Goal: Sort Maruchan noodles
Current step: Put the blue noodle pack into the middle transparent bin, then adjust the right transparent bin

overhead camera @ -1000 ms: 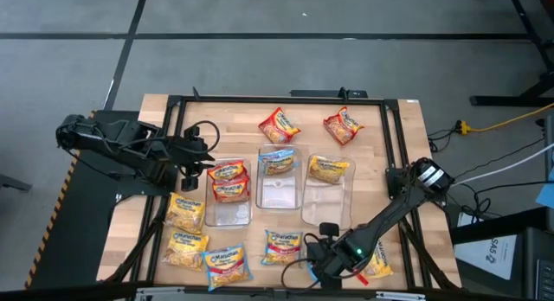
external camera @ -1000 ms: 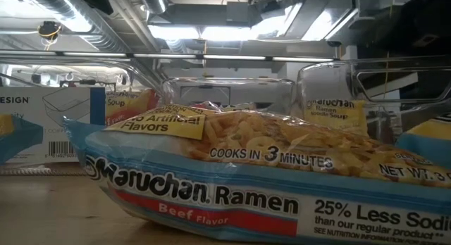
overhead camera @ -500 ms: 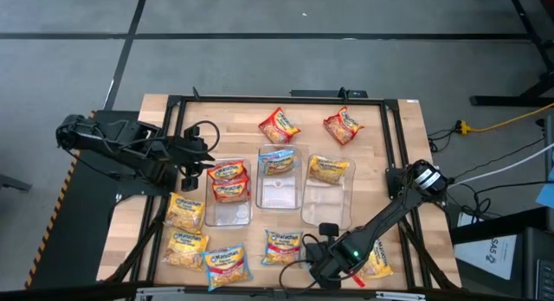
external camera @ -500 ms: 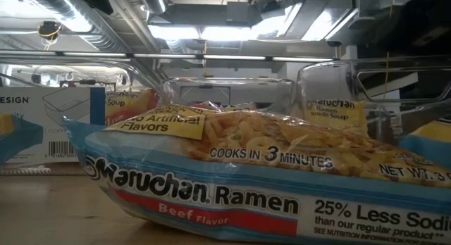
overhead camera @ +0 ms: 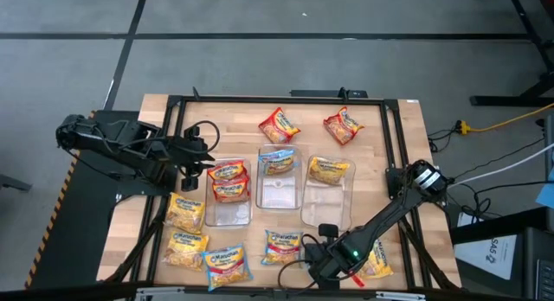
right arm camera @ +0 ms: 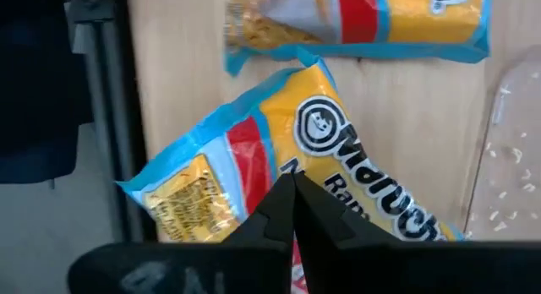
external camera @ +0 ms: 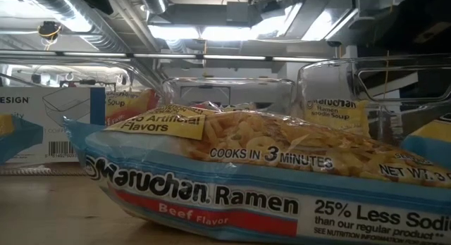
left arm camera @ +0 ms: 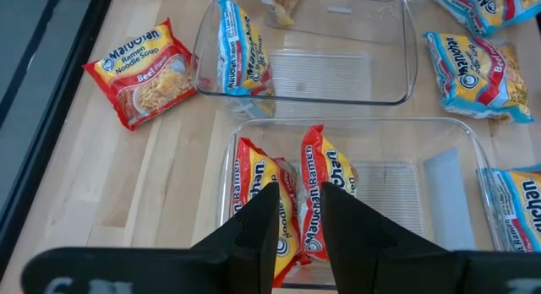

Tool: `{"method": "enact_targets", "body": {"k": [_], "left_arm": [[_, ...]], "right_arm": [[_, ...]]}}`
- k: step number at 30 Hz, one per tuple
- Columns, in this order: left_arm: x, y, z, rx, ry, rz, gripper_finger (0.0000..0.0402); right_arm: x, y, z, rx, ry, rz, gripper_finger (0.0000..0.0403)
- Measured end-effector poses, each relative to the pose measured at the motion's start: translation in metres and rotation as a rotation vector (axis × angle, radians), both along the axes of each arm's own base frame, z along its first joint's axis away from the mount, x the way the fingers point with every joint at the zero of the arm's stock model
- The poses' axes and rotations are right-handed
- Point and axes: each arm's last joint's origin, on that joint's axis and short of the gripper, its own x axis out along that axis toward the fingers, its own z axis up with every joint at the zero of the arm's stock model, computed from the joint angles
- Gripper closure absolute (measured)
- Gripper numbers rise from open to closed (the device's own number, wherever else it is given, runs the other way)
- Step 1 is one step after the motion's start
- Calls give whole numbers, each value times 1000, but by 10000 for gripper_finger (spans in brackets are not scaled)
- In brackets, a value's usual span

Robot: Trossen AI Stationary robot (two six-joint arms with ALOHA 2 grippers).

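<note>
Roughly, sorting is partway: the left bin (overhead camera: 229, 197) has two red packets (overhead camera: 228, 182), those beside it one blue (overhead camera: 277, 162) and one yellow (overhead camera: 328, 169); eight lie loose around, the right gripper (right arm camera: 292, 205) clamped on one (right arm camera: 338, 159), the left gripper (left arm camera: 300, 235) apart above the reds.

"maruchan ramen, beef flavor" on blue packet (external camera: 261, 181).
</note>
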Motion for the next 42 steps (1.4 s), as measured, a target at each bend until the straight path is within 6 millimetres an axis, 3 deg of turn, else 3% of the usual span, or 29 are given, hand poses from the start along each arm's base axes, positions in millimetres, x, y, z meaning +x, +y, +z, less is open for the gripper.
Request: {"method": "enact_targets", "body": {"k": [7,11,21,29,42], "left_arm": [[0,0,0,0,0,0,319],[0,0,0,-1,0,1,319],[0,0,0,-1,-1,0,319],[0,0,0,0,-1,0,319],[0,0,0,14,2,-15,319]], "right_arm": [[-4,6,44,-194,-103,27,399],[-8,3,54,-276,-109,14,399],[-12,-9,36,-311,-16,-72,399],[-13,-30,13,-394,72,-128,398],[-3,-61,12,-487,167,-140,398]]}}
